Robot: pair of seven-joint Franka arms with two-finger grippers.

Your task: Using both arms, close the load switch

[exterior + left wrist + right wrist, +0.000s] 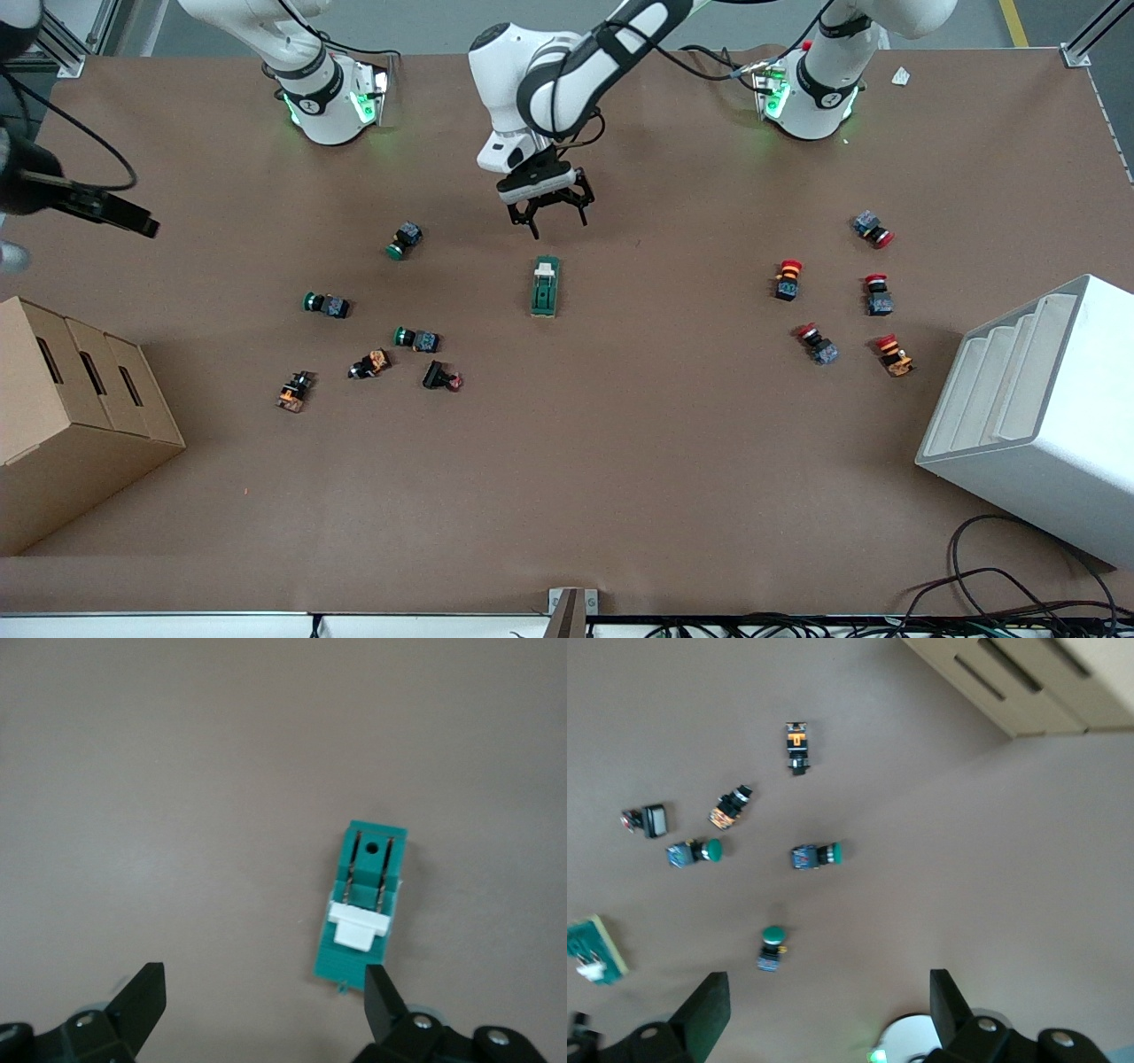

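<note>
The load switch is a dark-green block with a white lever at one end. It lies flat in the middle of the table. My left gripper is open and empty. It hangs over the bare table just off the switch's lever end. In the left wrist view the switch lies close to one fingertip of the left gripper. My right gripper is held high over the right arm's end of the table. It shows open and empty in the right wrist view, where the switch sits at the edge.
Several green and orange push buttons lie toward the right arm's end, and several red ones toward the left arm's end. A cardboard box and a white stepped bin stand at the two ends of the table.
</note>
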